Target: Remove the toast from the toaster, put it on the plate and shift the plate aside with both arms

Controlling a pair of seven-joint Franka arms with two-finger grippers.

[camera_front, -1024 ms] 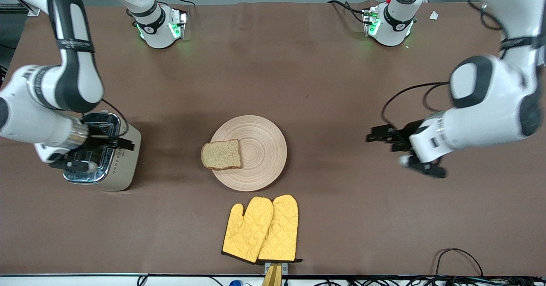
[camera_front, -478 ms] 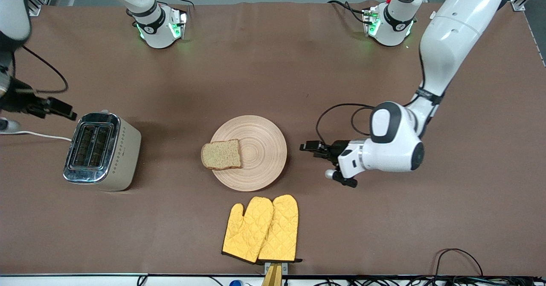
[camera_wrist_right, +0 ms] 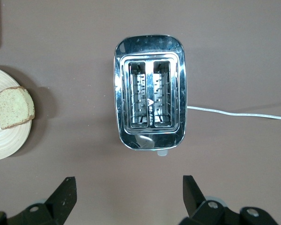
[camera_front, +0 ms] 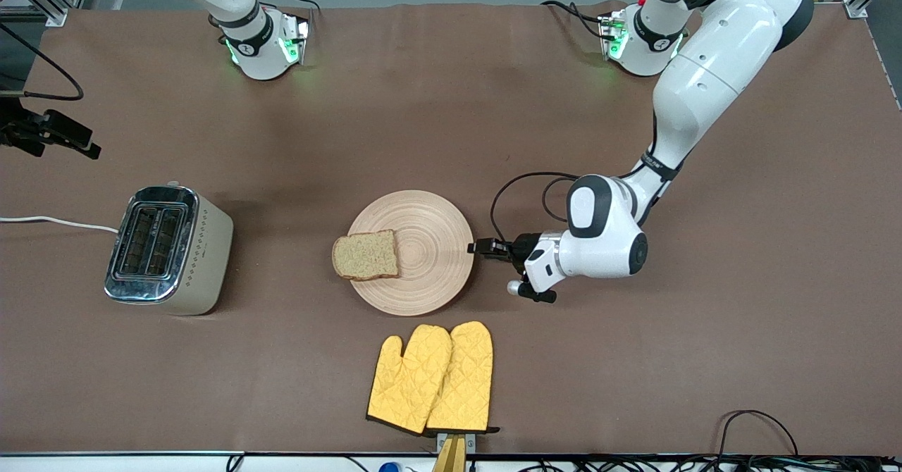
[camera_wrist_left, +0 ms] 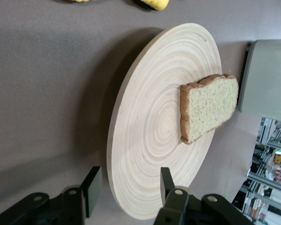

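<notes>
The toast (camera_front: 366, 255) lies on the plate (camera_front: 430, 246) at mid-frame of the front view, on the rim toward the toaster (camera_front: 168, 249) and overhanging it a little. The left gripper (camera_front: 478, 247) sits at the plate's edge toward the left arm's end of the table, its fingers (camera_wrist_left: 92, 184) spread to either side of the rim (no contact can be made out). At the upper left edge of that view the right gripper (camera_front: 90, 151) hangs spread over the table by the toaster, whose two slots stand empty, and the yellow mitts (camera_front: 431, 379) lie low in the frame, nearer the camera than the plate.
</notes>
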